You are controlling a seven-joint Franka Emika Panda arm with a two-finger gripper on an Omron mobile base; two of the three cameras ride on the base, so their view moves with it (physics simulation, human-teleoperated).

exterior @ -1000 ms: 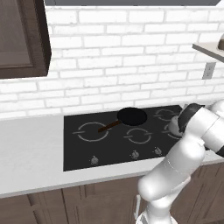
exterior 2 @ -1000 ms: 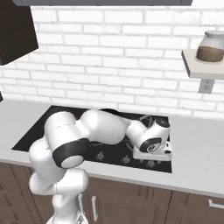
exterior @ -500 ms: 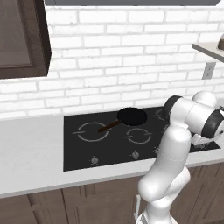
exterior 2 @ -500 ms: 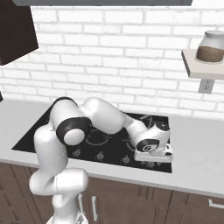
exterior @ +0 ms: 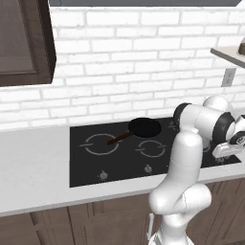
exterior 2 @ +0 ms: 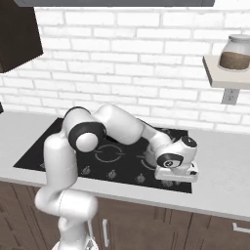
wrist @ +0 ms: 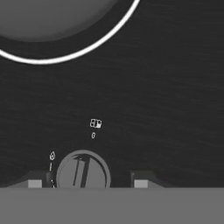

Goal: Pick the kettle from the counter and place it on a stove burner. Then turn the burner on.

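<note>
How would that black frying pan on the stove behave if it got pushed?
The frying pan looks rigid, so it probably slides on the glossy stove rather than tipping. Its long handle sticks out sideways, so an off-centre push likely spins it.

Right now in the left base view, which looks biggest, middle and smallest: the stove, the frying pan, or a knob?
1. The stove, by far.
2. The frying pan.
3. The knob, just a tiny dot.
</note>
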